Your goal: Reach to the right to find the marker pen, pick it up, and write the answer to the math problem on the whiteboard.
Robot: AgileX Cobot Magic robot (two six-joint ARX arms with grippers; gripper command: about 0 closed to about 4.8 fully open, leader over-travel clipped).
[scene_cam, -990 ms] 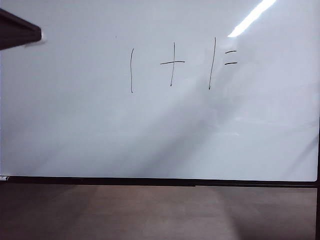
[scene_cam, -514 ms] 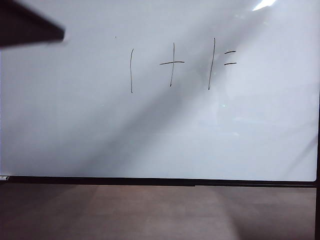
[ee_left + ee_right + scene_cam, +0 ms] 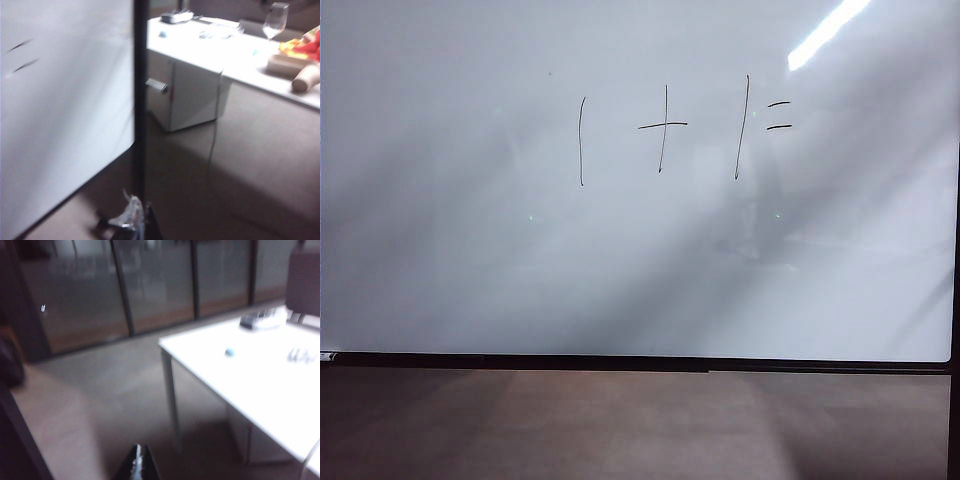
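The right gripper (image 3: 140, 462), two dark fingers pressed together with a pale streak between them, hangs above brown carpet beside a long white table (image 3: 260, 390) and dark glass wall panels (image 3: 150, 285). The left gripper (image 3: 131, 222) shows only as a blurred pale-and-dark tip; whether it is open cannot be told. It hangs just beside the black-framed edge of the large glossy whiteboard (image 3: 65, 110). In the exterior view the whiteboard (image 3: 470, 280) reads "1 + 1 =" (image 3: 680, 130) in thin black strokes, with bare board after the equals sign.
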